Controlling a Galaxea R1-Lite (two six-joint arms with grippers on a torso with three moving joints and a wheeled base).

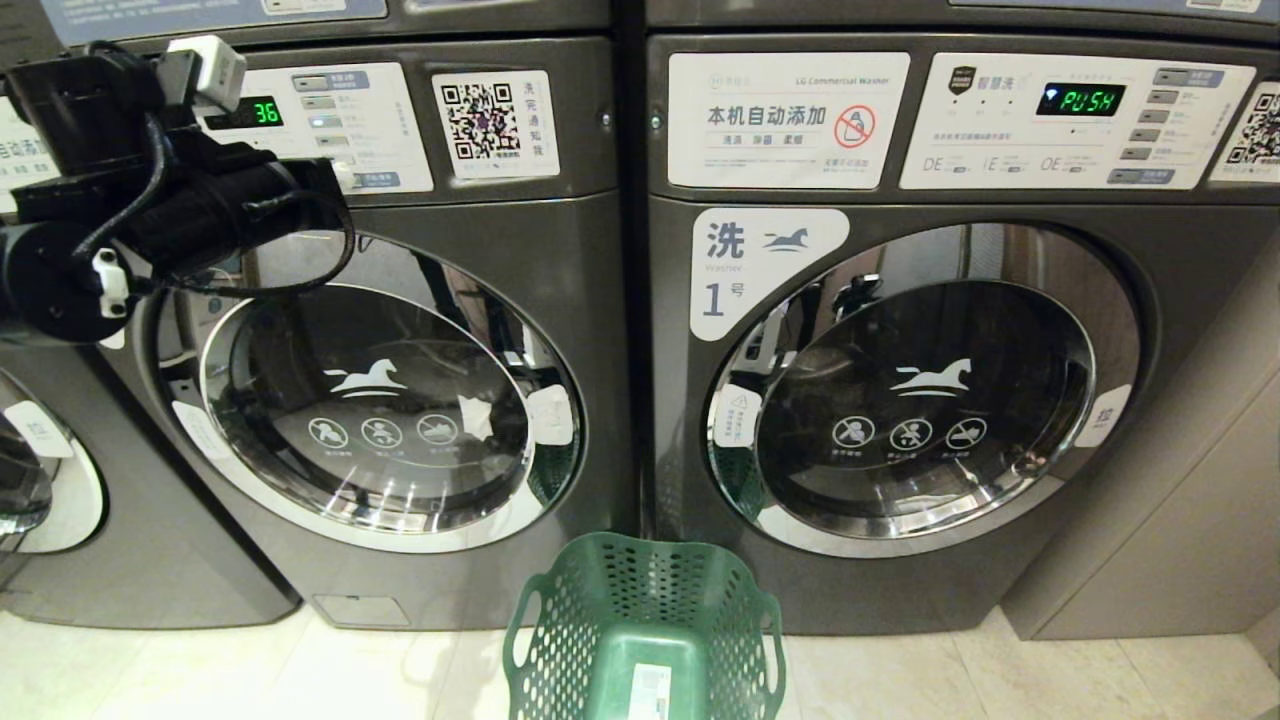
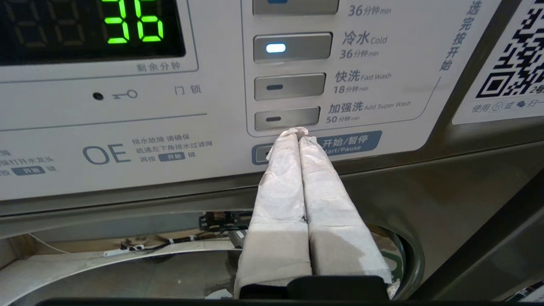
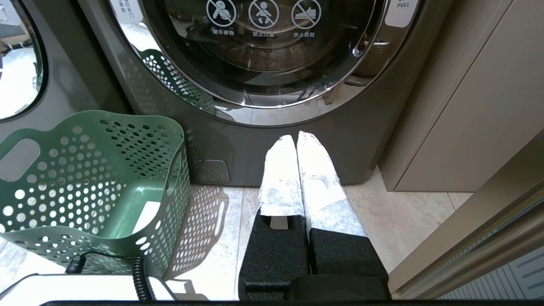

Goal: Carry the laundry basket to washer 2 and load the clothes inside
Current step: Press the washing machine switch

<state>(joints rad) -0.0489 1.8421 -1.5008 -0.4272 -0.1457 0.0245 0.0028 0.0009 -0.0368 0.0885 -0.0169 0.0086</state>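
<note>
Washer 2 [image 1: 390, 400] is the left machine, its round door shut and its display [image 2: 131, 25] reading 36. My left arm [image 1: 200, 215] is raised to its control panel [image 2: 212, 140]. There my left gripper [image 2: 297, 132] is shut and empty, its paper-wrapped tips at the panel, over the left end of the blue Start/Pause button [image 2: 352, 142]. The green laundry basket [image 1: 560, 620] stands on the floor between the two washers, and no clothes show inside it [image 3: 85, 178]. My right gripper [image 3: 296, 138] hangs low, shut and empty, beside the basket and pointing at the foot of washer 1 [image 3: 361, 140].
Washer 1 [image 1: 930, 400] stands to the right, door shut, display reading PUSH. Part of a third washer [image 1: 40, 470] shows at the far left. A beige cabinet wall [image 1: 1180, 520] closes off the right side. A white device with a black cable [image 3: 85, 289] sits near the basket.
</note>
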